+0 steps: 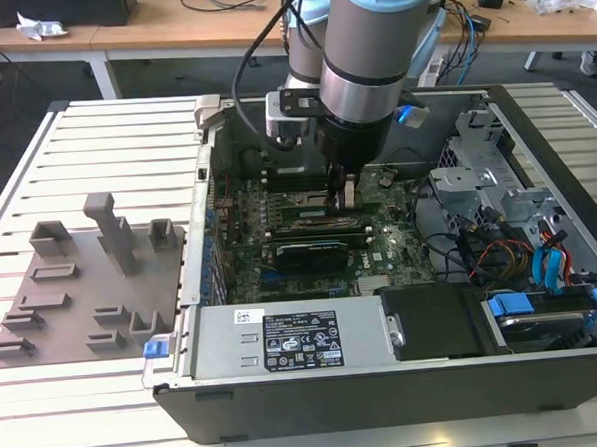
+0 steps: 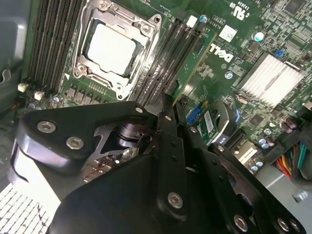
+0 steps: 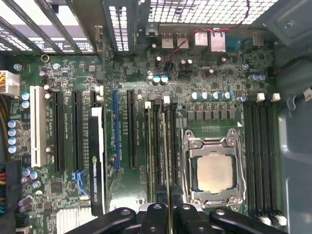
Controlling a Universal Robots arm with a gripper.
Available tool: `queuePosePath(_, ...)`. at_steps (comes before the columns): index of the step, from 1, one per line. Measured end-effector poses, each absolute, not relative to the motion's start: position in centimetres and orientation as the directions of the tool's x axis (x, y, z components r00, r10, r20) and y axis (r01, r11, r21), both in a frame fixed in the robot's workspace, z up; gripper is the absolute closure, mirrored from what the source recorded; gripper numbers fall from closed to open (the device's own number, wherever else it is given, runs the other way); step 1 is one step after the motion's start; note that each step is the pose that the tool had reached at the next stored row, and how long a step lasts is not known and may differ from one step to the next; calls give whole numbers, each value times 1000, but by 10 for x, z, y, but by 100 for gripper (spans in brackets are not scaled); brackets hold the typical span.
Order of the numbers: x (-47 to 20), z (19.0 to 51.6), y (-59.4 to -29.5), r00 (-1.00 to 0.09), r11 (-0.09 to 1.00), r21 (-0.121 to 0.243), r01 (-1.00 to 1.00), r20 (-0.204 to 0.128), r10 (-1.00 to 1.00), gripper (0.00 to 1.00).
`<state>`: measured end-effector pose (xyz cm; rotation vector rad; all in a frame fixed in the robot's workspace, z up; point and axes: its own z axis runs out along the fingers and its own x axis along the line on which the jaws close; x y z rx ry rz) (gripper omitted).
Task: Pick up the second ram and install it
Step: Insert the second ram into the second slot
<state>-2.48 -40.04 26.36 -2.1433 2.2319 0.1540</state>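
Green second ram (image 2: 195, 61) beside processor socket (image 2: 111, 48)

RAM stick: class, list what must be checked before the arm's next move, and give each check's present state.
1. Fingers closed on the ram: ok.
2. Ram runs parallel to the slots beside the CPU: ok.
3. Ram pressed fully home: cannot tell.
4. Slot latches closed: cannot tell.
5. Black card apart from the fingers: ok.
6. Cables away from the arm: ok.
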Motion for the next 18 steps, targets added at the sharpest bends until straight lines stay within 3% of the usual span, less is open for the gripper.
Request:
queuePosePath(4,-26,249,-400,-91,87,42,-995,-99,-991,86)
queuePosePath(18,-32,232,-392,-85,81,42,-996,-99,-991,86)
